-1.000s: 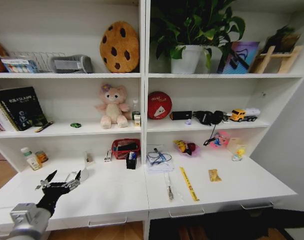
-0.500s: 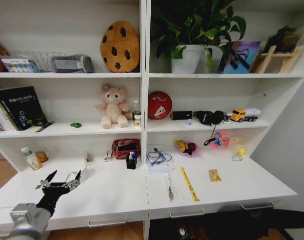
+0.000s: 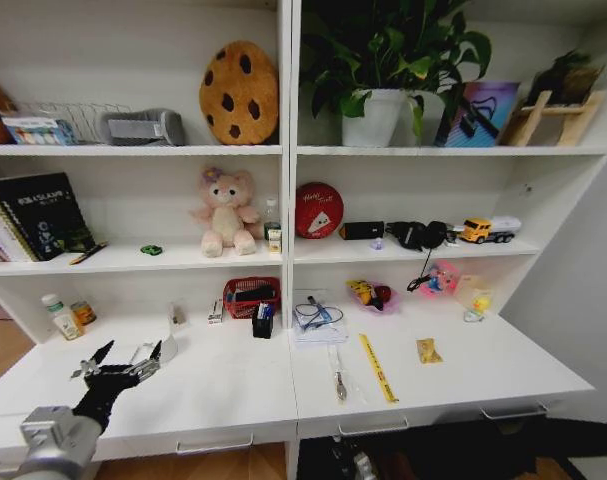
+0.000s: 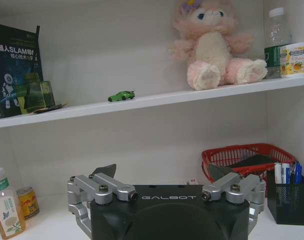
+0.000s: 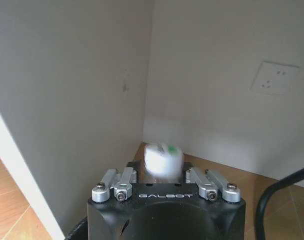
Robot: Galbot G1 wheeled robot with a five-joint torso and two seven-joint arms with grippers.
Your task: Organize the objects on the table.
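Observation:
Well above the left end of the white table (image 3: 213, 390), my left gripper (image 3: 123, 358) hangs open and holds nothing; in the left wrist view it (image 4: 162, 172) faces the back wall. A white-capped bottle (image 3: 58, 317) and a small can (image 3: 82, 313) stand just beyond it. A red basket (image 3: 251, 296), a black pen holder (image 3: 262, 321), a yellow ruler (image 3: 377, 367) and a metal spoon (image 3: 336, 373) lie mid-table. My right gripper (image 5: 163, 167) is down near the wooden floor beside a wall, opening at a blurred white round thing (image 5: 163, 159) with a green mark.
Shelves rise behind the table with a plush bear (image 3: 225, 212), a green toy car (image 3: 151, 250), books (image 3: 41, 215), a red tin (image 3: 318, 210) and a potted plant (image 3: 378, 110). A snack packet (image 3: 428, 350) and small toys (image 3: 473, 298) sit at the right.
Part of the right arm has come into sight at the bottom edge of the head view, below the table. The left gripper and the objects have not moved.

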